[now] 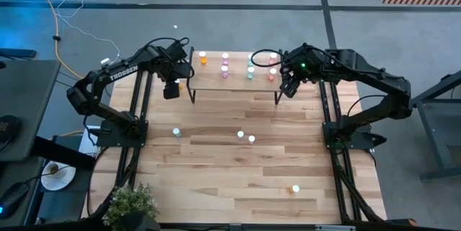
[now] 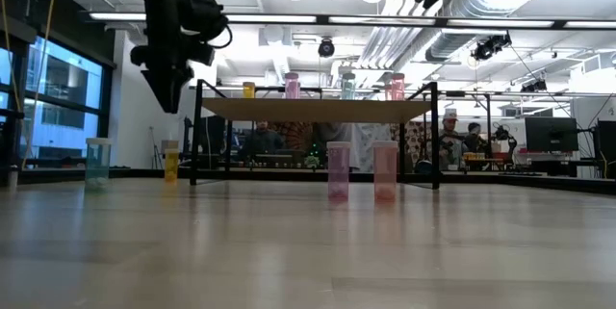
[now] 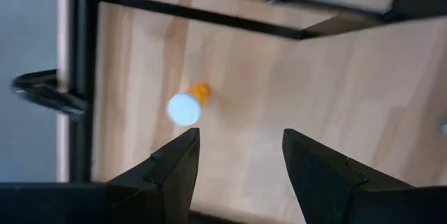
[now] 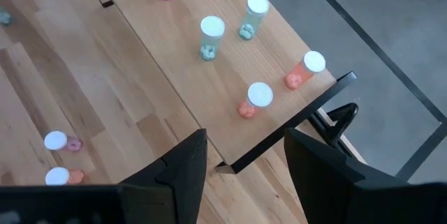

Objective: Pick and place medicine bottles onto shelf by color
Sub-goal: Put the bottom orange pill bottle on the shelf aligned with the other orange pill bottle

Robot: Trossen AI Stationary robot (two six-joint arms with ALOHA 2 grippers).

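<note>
The shelf (image 1: 234, 80) stands at the table's far middle on thin black legs. It carries an orange bottle (image 1: 202, 58), pink bottles (image 1: 225, 70), teal bottles (image 4: 211, 35) and red bottles (image 4: 257, 98), all upright. My left gripper (image 3: 241, 137) hangs open, pointing down, by the shelf's left end. A little to one side of its fingers, below them, an orange bottle (image 3: 185, 107) with a white cap stands on the table. My right gripper (image 4: 244, 137) is open above the shelf's right end (image 1: 277, 80) and holds nothing.
More bottles stand upright on the table: a teal one (image 1: 176, 132) at the left, a pink one (image 1: 240, 135) and a red one (image 1: 251, 139) in the middle, an orange one (image 1: 295, 188) near the front right. A potted plant (image 1: 130, 204) sits at the near left corner.
</note>
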